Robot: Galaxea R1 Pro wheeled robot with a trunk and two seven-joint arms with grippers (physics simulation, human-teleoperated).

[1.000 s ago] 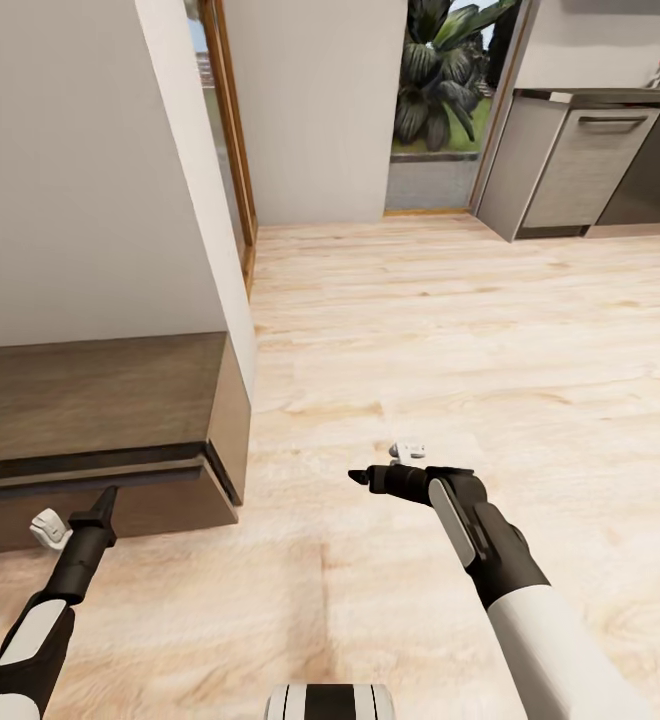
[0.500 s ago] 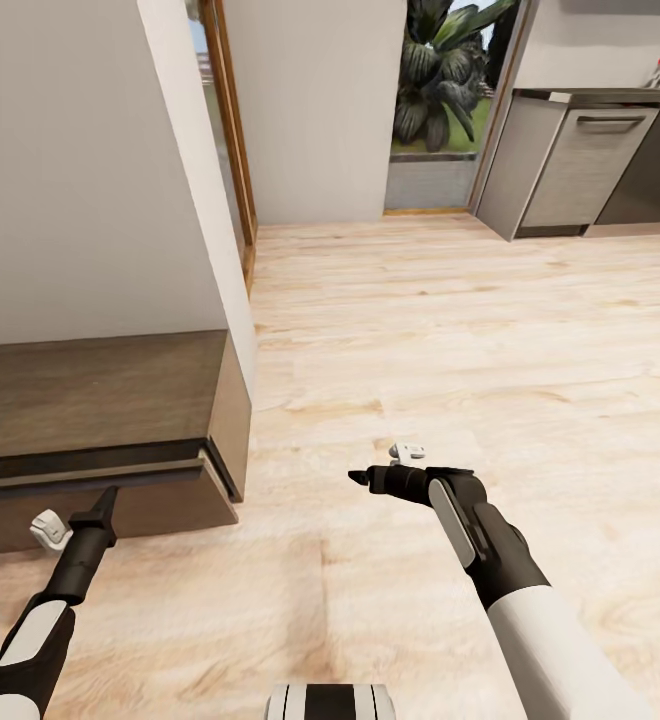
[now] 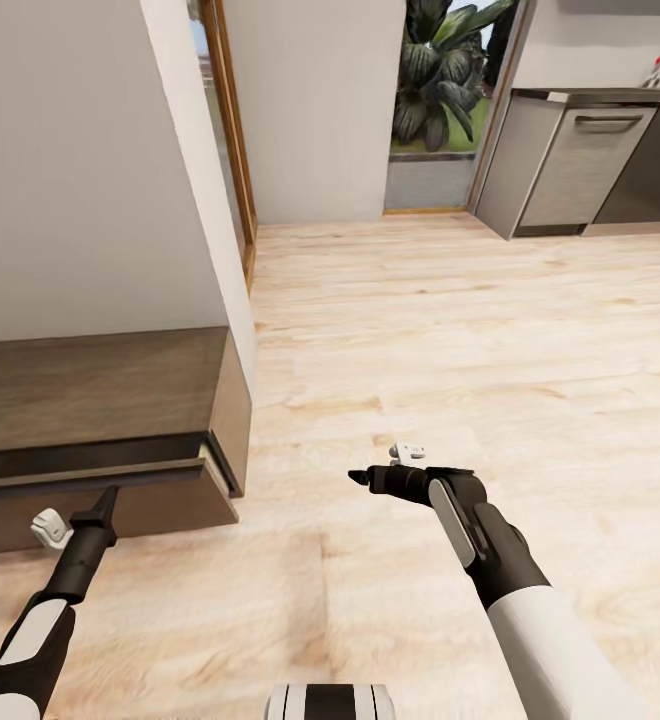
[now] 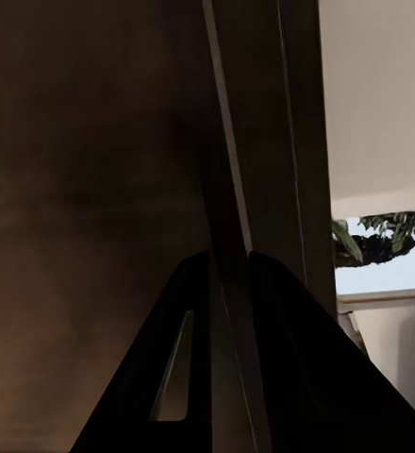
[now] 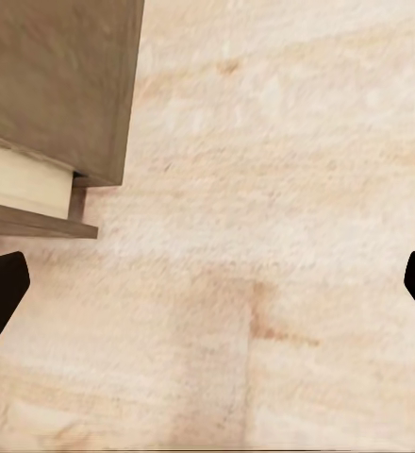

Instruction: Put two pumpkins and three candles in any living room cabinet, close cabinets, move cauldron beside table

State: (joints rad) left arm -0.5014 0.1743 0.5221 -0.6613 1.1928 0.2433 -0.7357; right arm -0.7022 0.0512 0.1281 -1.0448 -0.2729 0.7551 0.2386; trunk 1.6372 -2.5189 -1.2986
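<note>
Cabinet (image 3: 100, 420), cut off at the head view's left edge, has its lower drawer slightly ajar. Left gripper (image 4: 228, 260) pinched on the drawer front's edge, pulling it open. Right gripper (image 5: 207, 283) spread wide over floor (image 5: 283, 236).

The cabinet (image 3: 100, 420) and the white wall (image 3: 90, 170) above it block the left side. Bare wooden floor (image 3: 450, 330) lies open ahead to the kitchen units (image 3: 580, 165).

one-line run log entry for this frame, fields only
scene: cabinet corner, lower drawer slightly proud | left gripper: shut on drawer front's edge | right gripper: open, empty, over floor | task items: none seen
</note>
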